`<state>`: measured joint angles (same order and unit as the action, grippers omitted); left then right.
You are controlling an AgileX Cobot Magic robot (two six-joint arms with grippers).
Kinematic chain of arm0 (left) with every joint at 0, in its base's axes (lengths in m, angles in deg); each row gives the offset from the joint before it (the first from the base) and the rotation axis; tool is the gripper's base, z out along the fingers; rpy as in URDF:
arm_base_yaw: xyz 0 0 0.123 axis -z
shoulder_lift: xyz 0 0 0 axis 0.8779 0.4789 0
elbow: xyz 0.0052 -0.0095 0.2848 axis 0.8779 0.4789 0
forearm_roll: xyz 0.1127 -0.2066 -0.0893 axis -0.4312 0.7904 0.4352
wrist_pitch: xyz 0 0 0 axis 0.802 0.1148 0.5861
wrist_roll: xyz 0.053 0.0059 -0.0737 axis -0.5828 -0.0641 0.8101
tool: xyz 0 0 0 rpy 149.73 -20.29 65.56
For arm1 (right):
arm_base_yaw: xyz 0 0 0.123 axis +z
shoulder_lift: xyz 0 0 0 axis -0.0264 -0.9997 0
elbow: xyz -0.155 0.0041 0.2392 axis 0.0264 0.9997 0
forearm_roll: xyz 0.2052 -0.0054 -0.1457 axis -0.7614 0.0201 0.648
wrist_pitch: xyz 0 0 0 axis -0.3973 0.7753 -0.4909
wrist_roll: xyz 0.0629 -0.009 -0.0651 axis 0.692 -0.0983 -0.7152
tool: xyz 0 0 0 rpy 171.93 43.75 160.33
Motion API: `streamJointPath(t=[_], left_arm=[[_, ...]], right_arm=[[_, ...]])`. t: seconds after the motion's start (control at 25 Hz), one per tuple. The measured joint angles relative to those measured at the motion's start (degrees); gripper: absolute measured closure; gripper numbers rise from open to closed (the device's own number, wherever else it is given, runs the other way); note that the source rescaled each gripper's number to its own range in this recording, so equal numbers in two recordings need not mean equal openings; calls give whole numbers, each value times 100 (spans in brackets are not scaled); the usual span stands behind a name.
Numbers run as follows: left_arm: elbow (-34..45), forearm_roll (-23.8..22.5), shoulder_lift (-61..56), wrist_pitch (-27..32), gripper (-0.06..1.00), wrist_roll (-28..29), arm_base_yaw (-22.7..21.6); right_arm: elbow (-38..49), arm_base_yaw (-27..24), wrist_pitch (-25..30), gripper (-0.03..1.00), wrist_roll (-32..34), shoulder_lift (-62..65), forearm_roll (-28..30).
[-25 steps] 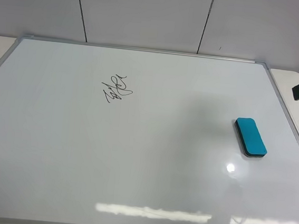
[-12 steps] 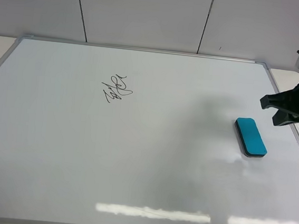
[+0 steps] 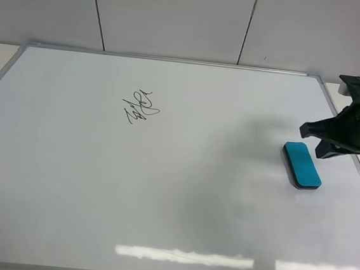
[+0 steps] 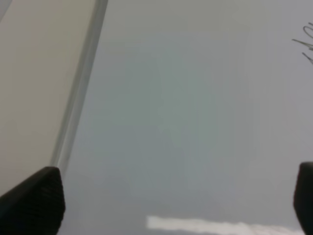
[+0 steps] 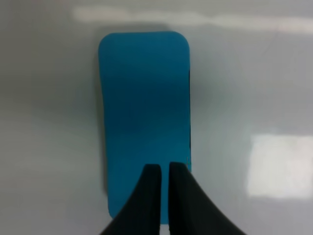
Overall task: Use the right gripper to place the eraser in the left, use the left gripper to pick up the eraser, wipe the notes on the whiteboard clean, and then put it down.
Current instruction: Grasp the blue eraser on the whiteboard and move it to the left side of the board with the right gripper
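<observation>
Teal, smooth-topped and round-cornered, the eraser lies flat on the glossy whiteboard near its silvery right frame, with a dark layer beneath it. My right gripper hovers over one end, its black tapered fingers pinched together (a mere sliver between them), holding nothing. My left gripper is spread wide by the left frame. The black scribbled notes sit well apart from the eraser.

Right gripper hovers just beside the eraser on the whiteboard
</observation>
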<state>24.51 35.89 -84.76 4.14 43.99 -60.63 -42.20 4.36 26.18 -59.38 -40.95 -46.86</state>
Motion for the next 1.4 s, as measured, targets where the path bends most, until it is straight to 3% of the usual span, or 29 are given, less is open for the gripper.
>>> streamJointPath(t=[0.44,0.8,1.4], left_arm=[[0,0,0,0,6,0,0],[0,0,0,0,6,0,0],[0,-6,0,0,6,0,0]], right_arm=[[0,559,-512,97,1,-620,-15],[0,559,-354,97,48,-642,751],[-45,559,-501,97,93,-1058,848]])
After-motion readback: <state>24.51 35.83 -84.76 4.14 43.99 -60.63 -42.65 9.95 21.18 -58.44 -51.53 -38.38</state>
